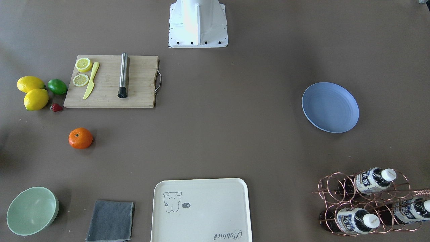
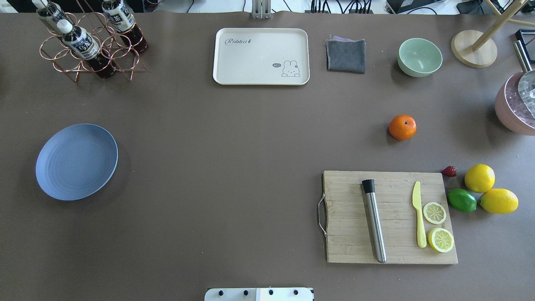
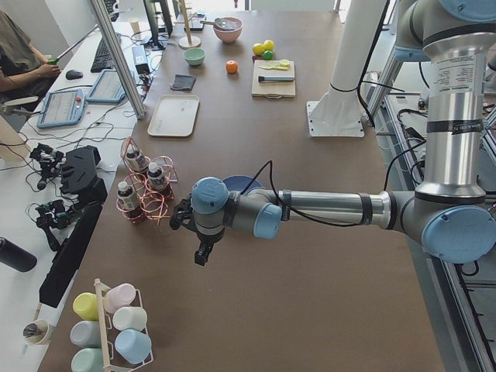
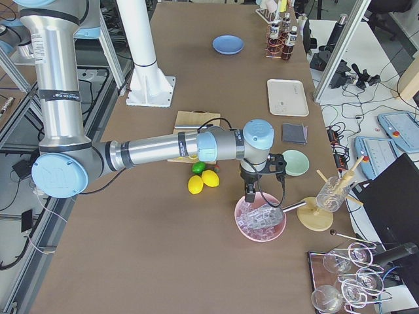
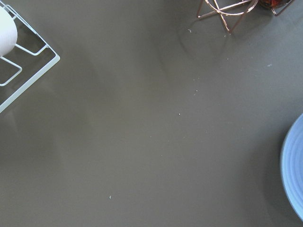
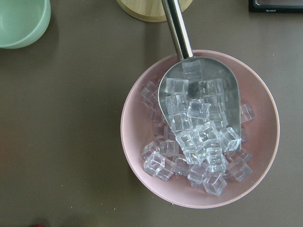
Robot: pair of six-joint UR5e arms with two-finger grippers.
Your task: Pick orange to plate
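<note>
The orange lies alone on the brown table, beyond the cutting board. The periwinkle plate sits bare on the opposite side; its edge shows in the left wrist view. My left gripper appears only in the exterior left view, hanging over the table past the plate, and I cannot tell if it is open or shut. My right gripper appears only in the exterior right view, above a pink bowl of ice; I cannot tell its state either.
The board holds a steel muddler, a yellow knife and lemon slices. Two lemons, a lime and a strawberry lie beside it. A cream tray, grey cloth, green bowl and bottle rack line the far edge.
</note>
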